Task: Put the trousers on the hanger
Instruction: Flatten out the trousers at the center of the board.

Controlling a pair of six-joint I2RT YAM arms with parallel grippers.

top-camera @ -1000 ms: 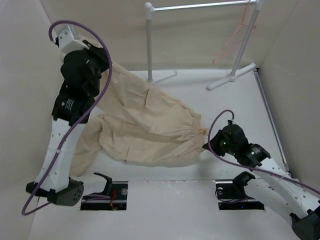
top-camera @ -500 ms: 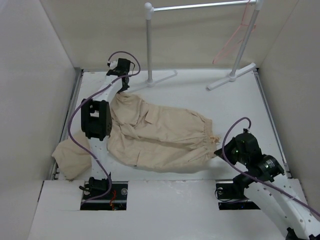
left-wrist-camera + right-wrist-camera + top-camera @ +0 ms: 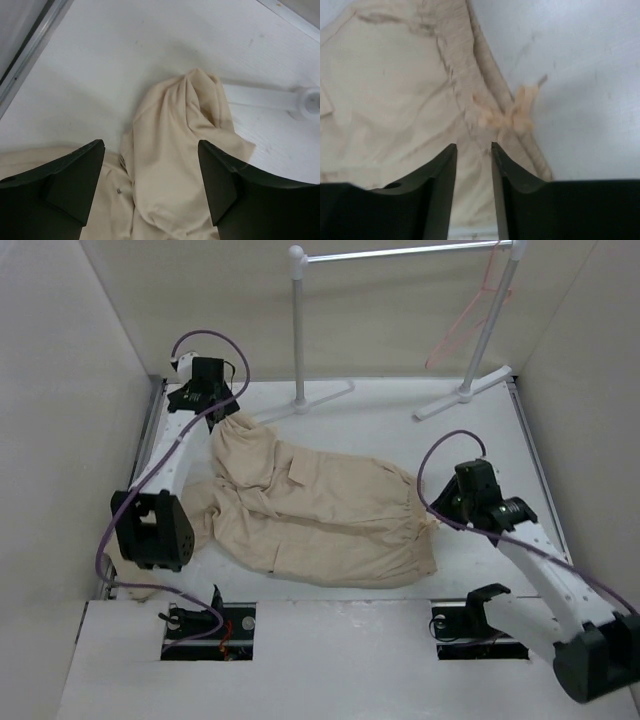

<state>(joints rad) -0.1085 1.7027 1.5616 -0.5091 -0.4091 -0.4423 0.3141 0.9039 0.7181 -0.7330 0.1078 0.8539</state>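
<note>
only the top view shows the pink hanger (image 3: pixel 465 320) on the rack (image 3: pixel 298 330) and the trousers (image 3: pixel 320 515) flat on the table (image 3: pixel 400 425). wrist views: left hand (image 3: pixel 151 150) wide open over cloth, right hand (image 3: pixel 473 147) slightly parted above the drawstring (image 3: pixel 512 112).

The top camera looked down from above and behind the arm bases, over the whole table (image 3: pixel 400 410) and the trousers (image 3: pixel 320 510) spread mid-table. The left wrist camera looked closely down through the left gripper (image 3: pixel 150 145) at the cloth's end near the far left corner. The right wrist camera, closer still, looked past the right gripper (image 3: pixel 472 146) at the drawstring (image 3: pixel 512 112) near the right edge. The top view showed both spots.
</note>
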